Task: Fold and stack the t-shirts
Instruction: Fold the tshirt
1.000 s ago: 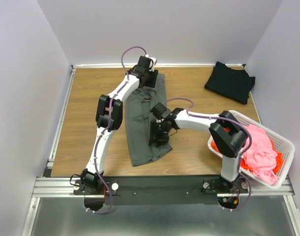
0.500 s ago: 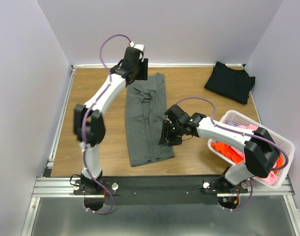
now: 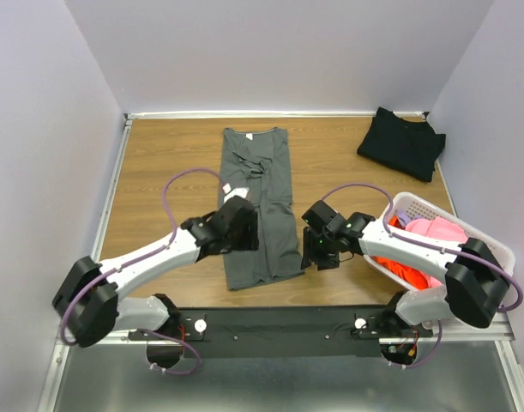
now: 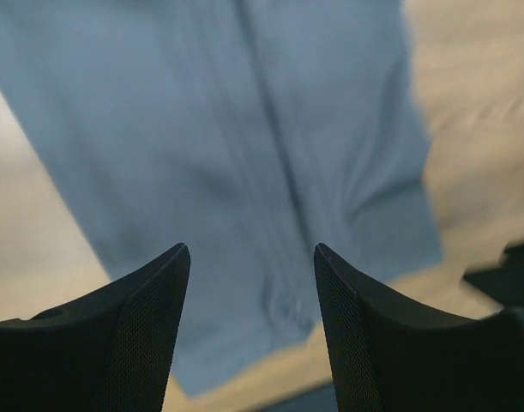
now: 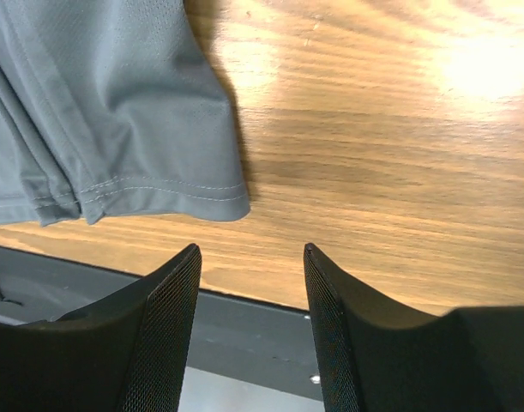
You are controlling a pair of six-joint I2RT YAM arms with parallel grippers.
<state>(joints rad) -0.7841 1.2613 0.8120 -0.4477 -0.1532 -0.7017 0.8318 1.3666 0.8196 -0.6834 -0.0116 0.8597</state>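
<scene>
The left gripper [image 3: 244, 230], seen at the far collar end a second ago, has been drawn back to the near half of the grey shirt [image 3: 260, 206]. Its jaws are held apart over the cloth with nothing between them. The right gripper [image 3: 320, 249], earlier over the shirt's right edge, has been moved onto bare wood just beside the near right corner, its jaws likewise apart and empty. The shirt is left as a long strip down the table [image 3: 159, 163], now uncovered at the far end.

The left wrist view is blurred. The basket [image 3: 493, 249] and its pink shirt [image 3: 433, 230] and orange shirt [image 3: 407, 270] are partly covered by the right arm.

The grey hem is laid close to the near edge. The black shirt [image 3: 402, 142] is kept in the far right corner, well apart. Bare wood is seen left of the strip and between it and the black shirt.
</scene>
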